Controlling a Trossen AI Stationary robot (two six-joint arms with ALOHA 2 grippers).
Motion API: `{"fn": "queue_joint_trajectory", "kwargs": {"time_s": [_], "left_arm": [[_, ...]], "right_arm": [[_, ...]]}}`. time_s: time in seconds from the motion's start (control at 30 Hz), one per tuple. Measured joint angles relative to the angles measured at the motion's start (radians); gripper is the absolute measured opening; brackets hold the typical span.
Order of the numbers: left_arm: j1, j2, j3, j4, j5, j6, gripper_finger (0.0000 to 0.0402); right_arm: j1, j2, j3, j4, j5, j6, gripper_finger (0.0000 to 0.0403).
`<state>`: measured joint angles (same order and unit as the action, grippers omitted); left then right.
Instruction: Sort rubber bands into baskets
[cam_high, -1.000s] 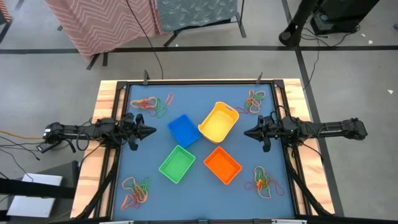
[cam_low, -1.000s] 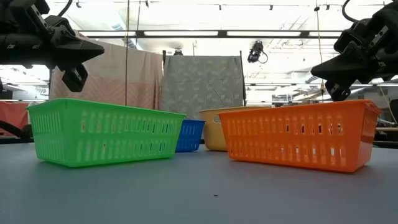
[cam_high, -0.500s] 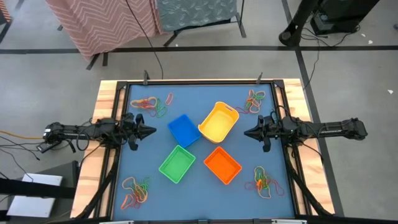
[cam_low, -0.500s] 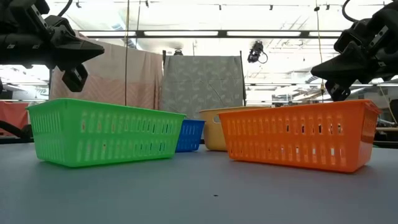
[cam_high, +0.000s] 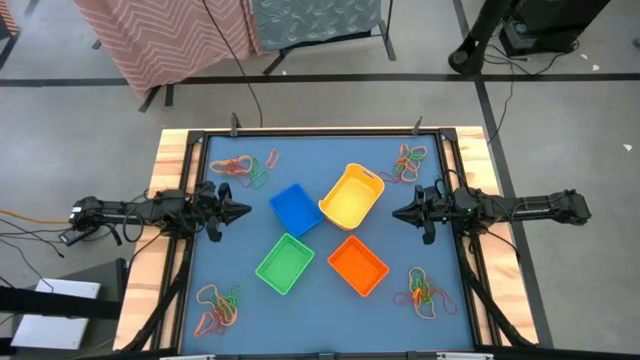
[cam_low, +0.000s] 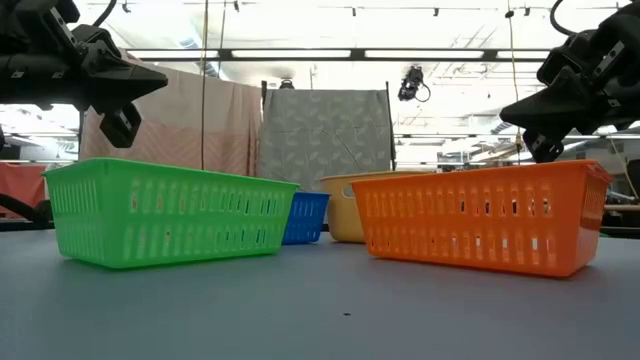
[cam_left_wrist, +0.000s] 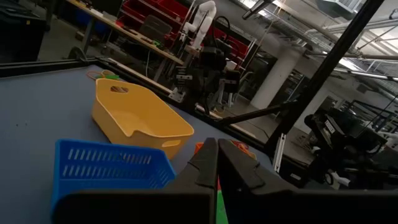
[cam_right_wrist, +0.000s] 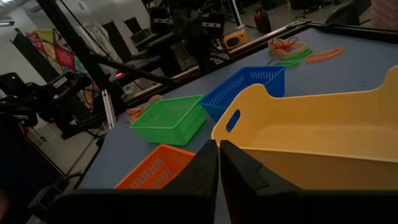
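Observation:
Four baskets stand mid-table: blue (cam_high: 294, 209), yellow (cam_high: 352, 195), green (cam_high: 285, 263) and orange (cam_high: 358, 265). Rubber bands lie in four loose piles on the mat: far left (cam_high: 243, 168), far right (cam_high: 409, 161), near left (cam_high: 217, 307) and near right (cam_high: 424, 290). My left gripper (cam_high: 246, 211) hovers shut at the table's left side, pointing level toward the blue basket. My right gripper (cam_high: 396, 213) hovers shut at the right side, pointing at the yellow basket. Both hold nothing; the shut fingertips show in the left wrist view (cam_left_wrist: 216, 163) and the right wrist view (cam_right_wrist: 218, 163).
The blue mat (cam_high: 320, 310) is framed by a black rail and wooden edges (cam_high: 165, 180). Bare mat lies between the baskets and each pile except the far right one. Beyond the far edge stand cloth-draped racks (cam_high: 180, 40) and a cable on the floor.

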<state>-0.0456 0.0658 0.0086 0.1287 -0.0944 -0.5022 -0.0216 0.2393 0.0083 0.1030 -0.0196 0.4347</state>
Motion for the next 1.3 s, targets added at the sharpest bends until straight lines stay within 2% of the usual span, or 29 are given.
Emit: {"fn": "queue_joint_trajectory", "kwargs": {"time_s": [0.47,0.5,0.57,0.63,0.7,0.73,0.8,0.87,1.03,1.13,1.2,1.3], "left_arm": [[0.0,0.0,0.0,0.0,0.0,0.0,0.0016],[0.0,0.0,0.0,0.0,0.0,0.0,0.0016],[0.0,0.0,0.0,0.0,0.0,0.0,0.0016],[0.0,0.0,0.0,0.0,0.0,0.0,0.0016],[0.0,0.0,0.0,0.0,0.0,0.0,0.0016],[0.0,0.0,0.0,0.0,0.0,0.0,0.0016],[0.0,0.0,0.0,0.0,0.0,0.0,0.0016],[0.0,0.0,0.0,0.0,0.0,0.0,0.0016],[0.0,0.0,0.0,0.0,0.0,0.0,0.0016],[0.0,0.0,0.0,0.0,0.0,0.0,0.0016],[0.0,0.0,0.0,0.0,0.0,0.0,0.0016],[0.0,0.0,0.0,0.0,0.0,0.0,0.0016]], "right_arm": [[0.0,0.0,0.0,0.014,0.017,-0.005,0.003],[0.0,0.002,-0.001,0.052,0.052,-0.002,0.003],[0.0,0.006,-0.001,0.213,0.167,0.138,0.003],[0.0,0.013,0.0,0.465,0.363,0.289,0.003],[-0.007,0.022,0.001,0.705,0.558,0.323,0.003],[-0.018,0.027,0.005,0.794,0.602,0.293,0.003],[-0.045,0.033,0.037,0.847,0.581,0.213,0.003],[-0.083,0.057,0.111,0.716,0.512,0.211,0.003],[-0.263,0.223,0.433,-0.109,0.322,0.372,0.003],[-0.402,0.357,0.58,-0.491,0.242,0.397,0.003],[-0.473,0.43,0.63,-0.61,0.214,0.428,0.003],[-0.534,0.507,0.661,-0.59,0.194,0.499,0.003]]}}
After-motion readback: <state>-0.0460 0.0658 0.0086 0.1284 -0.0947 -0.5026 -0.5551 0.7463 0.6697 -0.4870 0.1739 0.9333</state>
